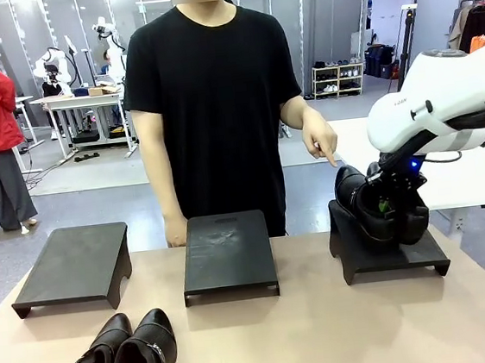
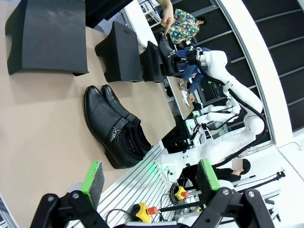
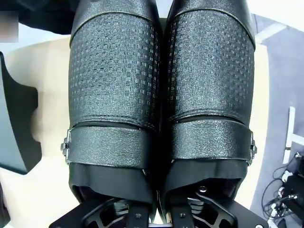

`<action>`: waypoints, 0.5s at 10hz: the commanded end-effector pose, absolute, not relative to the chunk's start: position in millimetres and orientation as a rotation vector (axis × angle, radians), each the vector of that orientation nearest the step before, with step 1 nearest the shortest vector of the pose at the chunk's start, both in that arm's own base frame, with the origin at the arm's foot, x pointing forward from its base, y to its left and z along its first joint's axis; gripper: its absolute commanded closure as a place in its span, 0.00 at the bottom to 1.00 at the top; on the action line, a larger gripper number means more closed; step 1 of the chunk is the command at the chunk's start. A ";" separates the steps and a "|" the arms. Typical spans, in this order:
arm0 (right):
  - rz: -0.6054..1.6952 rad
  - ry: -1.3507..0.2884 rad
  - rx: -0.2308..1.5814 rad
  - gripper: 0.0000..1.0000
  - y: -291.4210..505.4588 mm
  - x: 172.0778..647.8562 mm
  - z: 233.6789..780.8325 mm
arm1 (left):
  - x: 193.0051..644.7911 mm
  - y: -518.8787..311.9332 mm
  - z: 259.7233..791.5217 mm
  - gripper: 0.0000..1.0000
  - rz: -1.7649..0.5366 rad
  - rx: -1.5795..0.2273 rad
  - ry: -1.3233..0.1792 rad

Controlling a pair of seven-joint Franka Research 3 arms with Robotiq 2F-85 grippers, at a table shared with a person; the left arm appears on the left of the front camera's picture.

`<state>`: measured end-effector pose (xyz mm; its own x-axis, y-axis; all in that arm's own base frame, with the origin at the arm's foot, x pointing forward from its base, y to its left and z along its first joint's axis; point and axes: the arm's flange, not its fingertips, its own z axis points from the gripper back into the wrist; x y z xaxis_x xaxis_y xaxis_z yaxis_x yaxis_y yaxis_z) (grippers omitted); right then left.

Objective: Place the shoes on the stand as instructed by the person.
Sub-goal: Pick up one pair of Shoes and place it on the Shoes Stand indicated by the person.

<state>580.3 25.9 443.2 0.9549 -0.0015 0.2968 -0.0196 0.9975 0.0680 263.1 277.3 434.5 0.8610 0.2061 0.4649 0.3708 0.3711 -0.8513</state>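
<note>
Black shoes [image 1: 352,189] gripped in my right tool [image 1: 386,208], tilted on right stand [image 1: 407,256]; letting go may topple them; left tool [image 2: 149,175] released.

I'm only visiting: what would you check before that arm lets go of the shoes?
1. The held pair is at the right stand that the person's hand points to: ok.
2. Soles sit flat on that stand: cannot tell.
3. Grip of the right gripper on both shoes: ok.
4. Hand clear of the shoes: not ok, its fingertip is close beside them.
5. The left gripper is open, free for the other pair on the table: ok.
</note>
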 end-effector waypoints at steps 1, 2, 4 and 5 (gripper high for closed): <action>-0.025 -0.357 0.047 1.00 32.6 589.3 444.7 | 262.8 278.4 435.4 0.00 -0.119 -1.211 -0.566; -0.025 -0.341 0.048 1.00 35.3 590.9 440.0 | 262.8 278.4 435.4 0.00 -0.119 -1.211 -0.566; -0.043 -0.340 0.033 1.00 36.0 593.3 433.2 | 262.8 278.4 435.4 0.00 -0.119 -1.211 -0.566; -0.055 -0.324 0.032 1.00 36.4 593.8 428.3 | 262.8 278.4 435.4 0.00 -0.119 -1.211 -0.566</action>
